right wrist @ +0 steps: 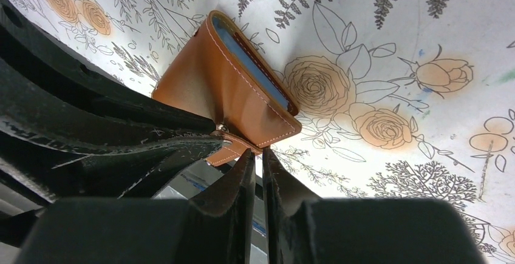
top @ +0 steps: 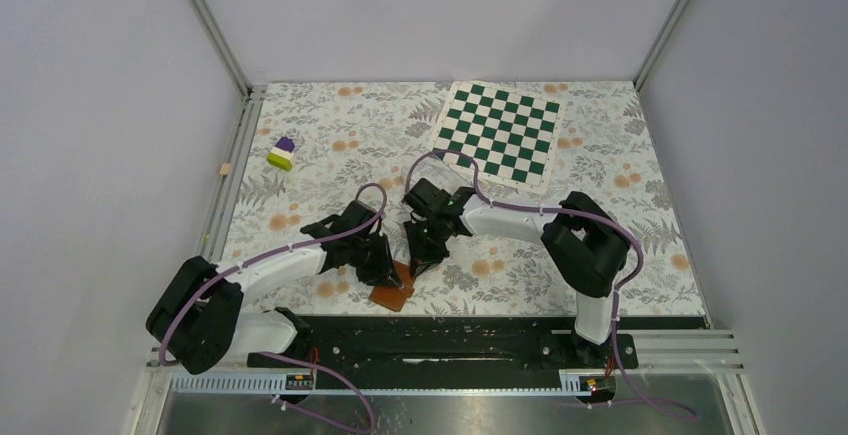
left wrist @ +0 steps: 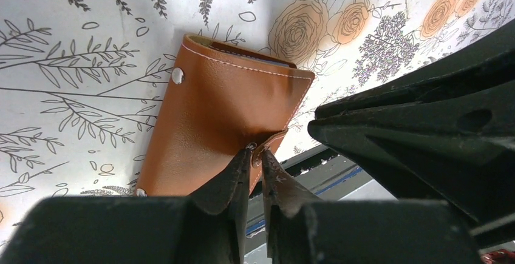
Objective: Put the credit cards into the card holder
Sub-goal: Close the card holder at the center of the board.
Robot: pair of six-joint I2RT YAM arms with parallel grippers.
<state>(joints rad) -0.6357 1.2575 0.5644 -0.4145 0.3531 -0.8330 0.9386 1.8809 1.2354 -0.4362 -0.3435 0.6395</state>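
Your left hand point(left wrist: 257, 152) is drawn in narrow, with its two fingertips pinched on the snap tab point(left wrist: 272, 141) of the brown wallet point(left wrist: 212, 112). The tab sits between the tips in the left wrist view. The wallet is folded shut, with two metal studs showing along its left side. From above it sits at the near edge of the floral counter point(top: 600, 255), right by the black rail that carries the arm bases, with a hand closing on it from either side. You cannot tell from these views whether it rests flat or is tipped up off the cover. Your right hand point(right wrist: 258, 153) is also narrow, the fingers nearly together with only a thin slit between them. Its tips are at the wallet's lower edge, just beside the tab, and nothing can be made out in the slit. You cannot tell whether they nip that edge or merely touch it. In the right wrist view the wallet's mouth faces up and right, showing pale blue lining and a dark red edge between the covers. At the far side of the counter, well apart from the hands, lies a green-and-white checkered mat point(top: 497, 133). A small stack of blocks point(top: 282, 153) in purple, white and green stands to the far left.
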